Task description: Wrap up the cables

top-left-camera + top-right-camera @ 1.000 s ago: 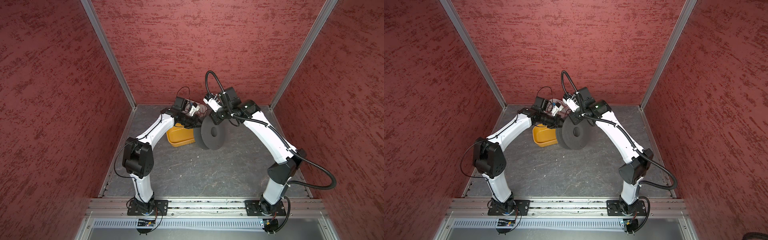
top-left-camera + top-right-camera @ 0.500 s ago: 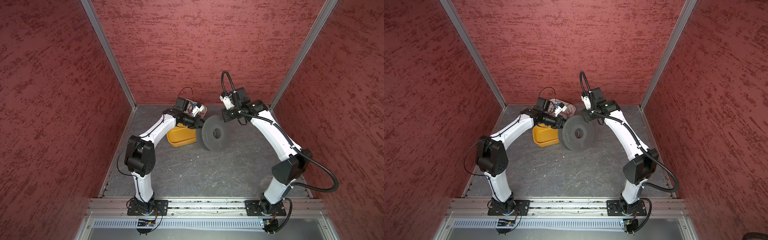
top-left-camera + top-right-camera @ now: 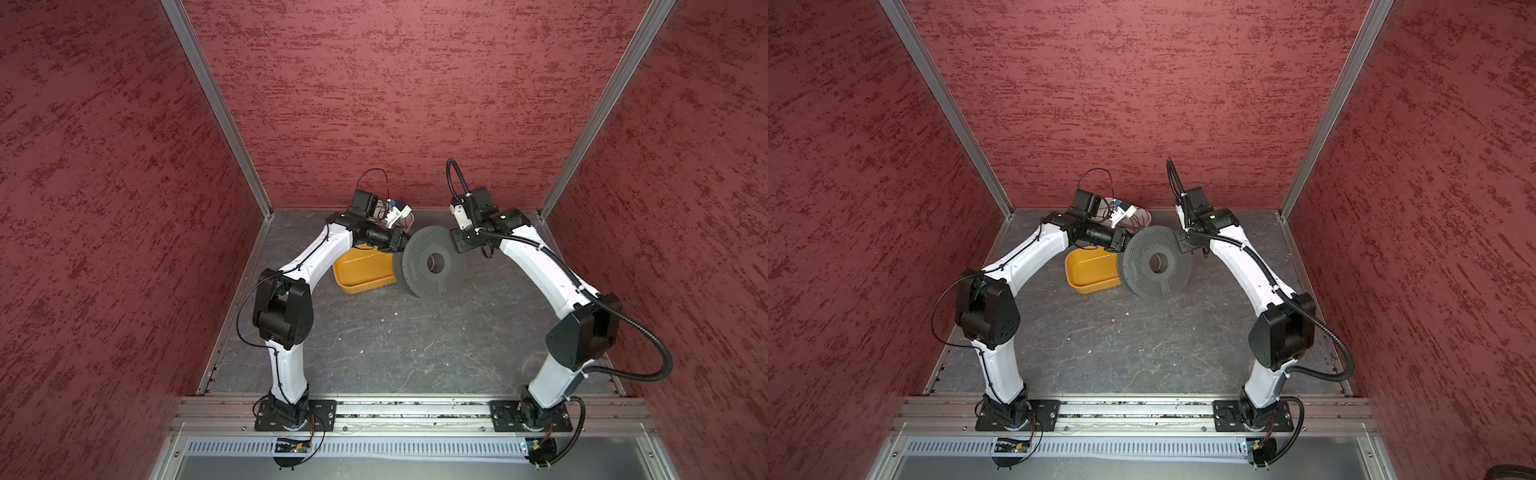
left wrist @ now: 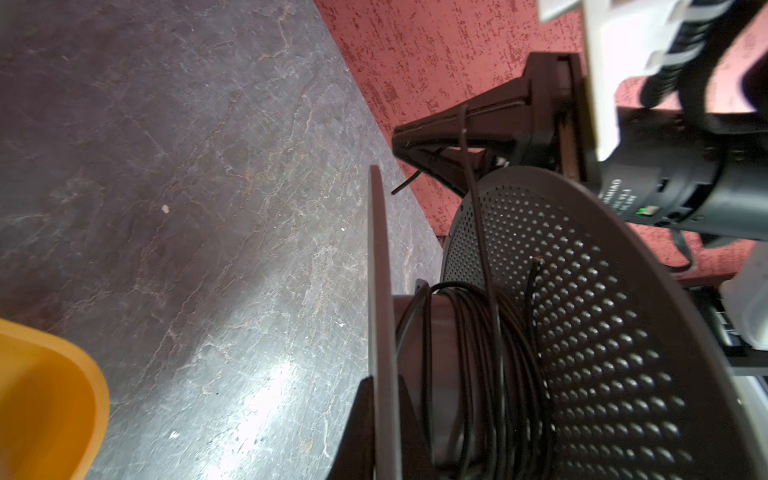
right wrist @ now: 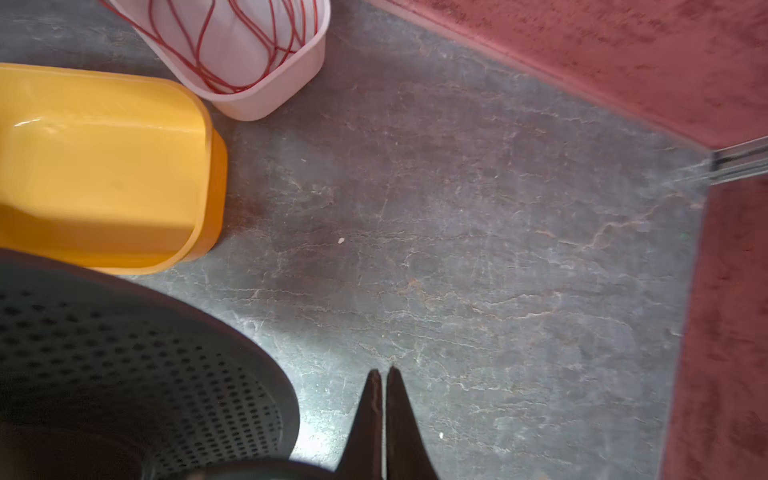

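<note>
Thin black cable [image 4: 469, 353] coiled on hub of dark grey perforated plastic spool [image 3: 432, 262], which is held in the air above grey worktop [image 3: 395, 340] beside yellow plastic tub [image 3: 361, 274]. Left pincer [image 4: 382, 380] clenched on spool flange. Right pincer [image 4: 405, 139] clenched on one cable strand leading off the coil

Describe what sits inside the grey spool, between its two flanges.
Coils of thin black cable wrap the hub of the spool; one strand leads out to the right gripper. The hub's far side is hidden.
</note>
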You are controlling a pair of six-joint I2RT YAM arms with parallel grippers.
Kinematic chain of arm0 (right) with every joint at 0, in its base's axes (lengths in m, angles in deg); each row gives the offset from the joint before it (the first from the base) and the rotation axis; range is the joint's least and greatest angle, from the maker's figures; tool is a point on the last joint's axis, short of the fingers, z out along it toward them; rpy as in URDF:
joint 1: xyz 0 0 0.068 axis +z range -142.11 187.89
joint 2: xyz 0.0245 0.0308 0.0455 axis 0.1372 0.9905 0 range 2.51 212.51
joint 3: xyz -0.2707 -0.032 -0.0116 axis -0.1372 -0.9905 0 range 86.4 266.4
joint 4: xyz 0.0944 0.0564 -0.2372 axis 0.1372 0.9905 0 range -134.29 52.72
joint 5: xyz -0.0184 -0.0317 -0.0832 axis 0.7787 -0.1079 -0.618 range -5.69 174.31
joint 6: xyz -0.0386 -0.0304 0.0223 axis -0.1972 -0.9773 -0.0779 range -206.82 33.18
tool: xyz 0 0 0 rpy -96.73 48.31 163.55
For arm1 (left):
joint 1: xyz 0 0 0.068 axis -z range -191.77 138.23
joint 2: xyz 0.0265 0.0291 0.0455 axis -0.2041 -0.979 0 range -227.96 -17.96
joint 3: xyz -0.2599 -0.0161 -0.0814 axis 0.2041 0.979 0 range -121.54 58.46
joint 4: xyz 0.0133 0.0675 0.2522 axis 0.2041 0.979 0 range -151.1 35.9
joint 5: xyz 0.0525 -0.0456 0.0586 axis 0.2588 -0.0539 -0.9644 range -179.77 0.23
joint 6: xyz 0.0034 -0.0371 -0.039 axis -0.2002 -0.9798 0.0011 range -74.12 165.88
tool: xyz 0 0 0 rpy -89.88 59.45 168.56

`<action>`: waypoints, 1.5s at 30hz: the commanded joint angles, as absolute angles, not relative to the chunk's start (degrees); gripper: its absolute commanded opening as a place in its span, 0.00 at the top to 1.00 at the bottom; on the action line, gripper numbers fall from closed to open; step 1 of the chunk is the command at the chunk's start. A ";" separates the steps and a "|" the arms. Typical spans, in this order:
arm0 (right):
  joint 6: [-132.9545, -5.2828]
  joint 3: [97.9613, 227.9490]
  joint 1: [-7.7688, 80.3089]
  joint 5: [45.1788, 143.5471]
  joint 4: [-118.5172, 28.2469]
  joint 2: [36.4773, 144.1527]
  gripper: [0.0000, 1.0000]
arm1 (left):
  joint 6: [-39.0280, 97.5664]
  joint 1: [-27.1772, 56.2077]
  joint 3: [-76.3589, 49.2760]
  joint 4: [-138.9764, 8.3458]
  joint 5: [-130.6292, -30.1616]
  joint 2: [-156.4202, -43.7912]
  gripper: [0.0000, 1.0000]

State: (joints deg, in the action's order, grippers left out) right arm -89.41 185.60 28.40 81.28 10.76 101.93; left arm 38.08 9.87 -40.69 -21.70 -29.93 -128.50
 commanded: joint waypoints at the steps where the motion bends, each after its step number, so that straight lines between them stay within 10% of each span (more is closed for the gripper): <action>1: -89.29 184.38 24.11 92.72 6.01 98.76 0.98 | 37.33 7.71 -42.78 -23.82 -20.88 -129.81 1.00; 20: -67.41 159.44 12.69 126.25 -19.39 93.46 1.00 | -1.07 7.21 -39.69 -68.03 -14.82 -141.49 1.00; 45: -61.03 144.39 5.24 127.97 -37.91 100.39 1.00 | -9.15 10.28 -51.54 -69.28 -24.87 -161.68 1.00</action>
State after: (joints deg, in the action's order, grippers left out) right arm -61.89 145.12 6.26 126.57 -32.51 99.72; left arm -8.76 11.25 -49.61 -68.80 -20.80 -160.85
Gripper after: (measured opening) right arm 0.054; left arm 0.085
